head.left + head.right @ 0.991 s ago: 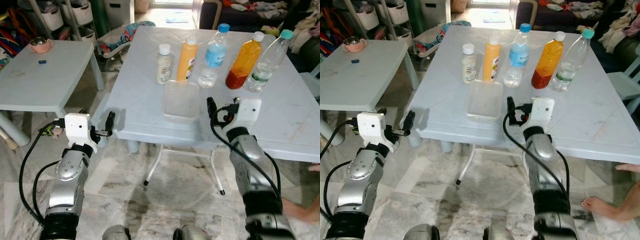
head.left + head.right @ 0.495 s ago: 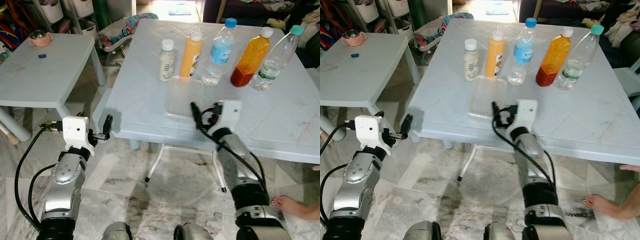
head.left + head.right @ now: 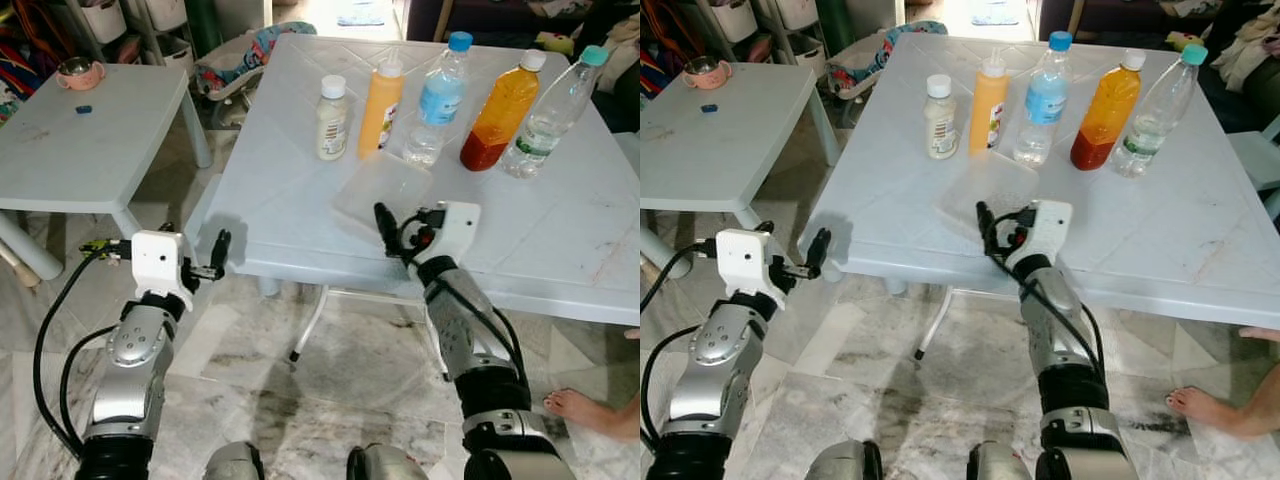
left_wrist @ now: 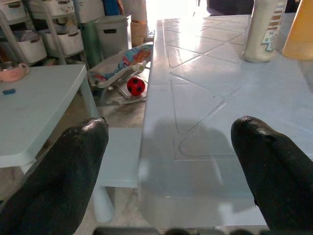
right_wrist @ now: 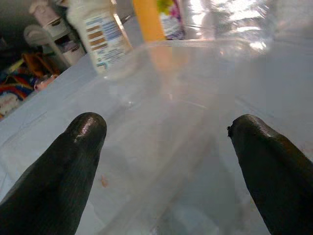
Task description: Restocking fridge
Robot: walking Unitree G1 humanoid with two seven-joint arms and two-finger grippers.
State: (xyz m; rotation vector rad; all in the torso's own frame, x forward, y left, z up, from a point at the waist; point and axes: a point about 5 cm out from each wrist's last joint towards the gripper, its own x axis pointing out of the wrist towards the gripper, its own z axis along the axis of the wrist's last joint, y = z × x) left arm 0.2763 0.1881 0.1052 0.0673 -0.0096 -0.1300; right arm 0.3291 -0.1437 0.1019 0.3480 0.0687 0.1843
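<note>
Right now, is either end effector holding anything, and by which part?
Nothing is held. The right end effector is open at the near edge of the clear tray; the left end effector is open by the table edge.

Foot (image 3: 590, 412) lower right, leg cut by frame edge. Near edge of tray (image 3: 383, 187) hidden behind right gripper (image 3: 383, 222). Cup (image 3: 78, 73) contents upper left too small to tell. Bottle (image 4: 264, 27) tops cropped in left wrist view.

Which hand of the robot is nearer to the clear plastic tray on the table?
Right. The right hand is at the clear tray's near edge, fingers open. The left hand hangs off the table's left corner.
</note>
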